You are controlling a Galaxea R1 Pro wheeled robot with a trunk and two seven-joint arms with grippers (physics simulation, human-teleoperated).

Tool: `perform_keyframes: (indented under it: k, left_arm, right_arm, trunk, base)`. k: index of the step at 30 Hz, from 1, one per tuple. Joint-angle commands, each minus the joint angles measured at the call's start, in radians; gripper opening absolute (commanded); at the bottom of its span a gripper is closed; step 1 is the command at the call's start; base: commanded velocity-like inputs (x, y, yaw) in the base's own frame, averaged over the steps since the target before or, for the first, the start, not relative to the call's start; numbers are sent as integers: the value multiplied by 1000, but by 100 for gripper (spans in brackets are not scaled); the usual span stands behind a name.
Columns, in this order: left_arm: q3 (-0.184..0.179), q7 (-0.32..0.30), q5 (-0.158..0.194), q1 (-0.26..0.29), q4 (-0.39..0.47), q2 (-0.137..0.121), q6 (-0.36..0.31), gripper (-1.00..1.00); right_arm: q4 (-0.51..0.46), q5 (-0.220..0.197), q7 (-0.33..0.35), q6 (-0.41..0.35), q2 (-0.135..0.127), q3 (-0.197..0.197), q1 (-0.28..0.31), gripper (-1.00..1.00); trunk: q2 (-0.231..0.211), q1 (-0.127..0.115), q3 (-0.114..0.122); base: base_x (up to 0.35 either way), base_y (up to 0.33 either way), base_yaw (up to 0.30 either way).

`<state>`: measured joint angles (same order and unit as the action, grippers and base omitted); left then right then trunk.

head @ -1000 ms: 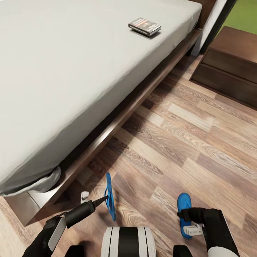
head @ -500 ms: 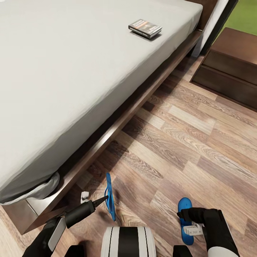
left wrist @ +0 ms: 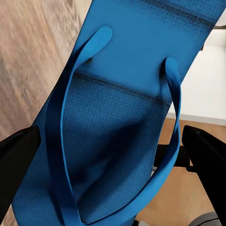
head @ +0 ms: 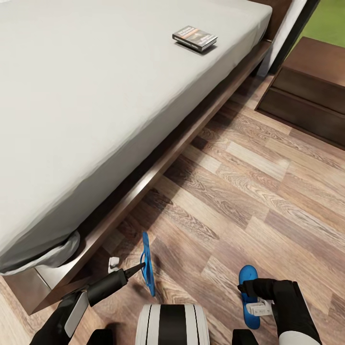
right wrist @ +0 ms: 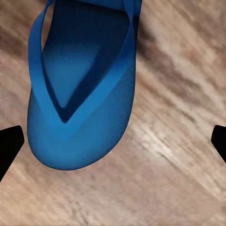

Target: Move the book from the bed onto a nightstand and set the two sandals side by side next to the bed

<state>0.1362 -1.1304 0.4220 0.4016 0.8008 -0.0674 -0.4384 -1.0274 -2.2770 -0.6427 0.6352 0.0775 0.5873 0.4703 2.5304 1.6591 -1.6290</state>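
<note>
Nearest the robot, the left gripper (head: 143,265) held one sandal (head: 148,264) on edge, its fingers closed against the sole, while the right gripper (right wrist: 113,141) stood wide open and empty over the other sandal (head: 249,293), lying flat on the wood floor (head: 249,191). Farther off, the book (head: 194,37) lay on the bed (head: 96,96), with the nightstand (head: 311,81) beyond
</note>
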Motion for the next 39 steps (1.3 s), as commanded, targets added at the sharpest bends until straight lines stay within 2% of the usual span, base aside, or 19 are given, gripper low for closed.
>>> perform_keyframes:
  k: [1, 5, 15, 34, 39]
  left_arm:
    - [0, -2, 4, 0, 0, 0, -9, -100]
    - [0, -2, 4, 0, 0, 0, -9, -100]
    - [0, -2, 4, 0, 0, 0, -9, -100]
    - [2, -2, 4, 0, 0, 0, -9, -100]
    - [2, -2, 4, 0, 0, 0, -9, -100]
  right_arm:
    - [-1, -3, -2, 3, 1, 3, 1, 100]
    - [-2, -3, -2, 3, 1, 3, 1, 100]
    - [-3, -3, -2, 3, 1, 3, 1, 100]
    - [-5, -3, -2, 3, 1, 3, 1, 100]
    - [-5, -3, -2, 3, 1, 3, 1, 100]
  trunk:
    - [0, 0, -1]
    - [0, 0, -1]
    - [3, 4, -39]
    - [3, 4, -39]
    - [4, 7, -59]
  base:
    - [0, 0, 0]
    - [0, 0, 0]
    - [0, 0, 0]
    - [0, 0, 0]
    - [0, 0, 0]
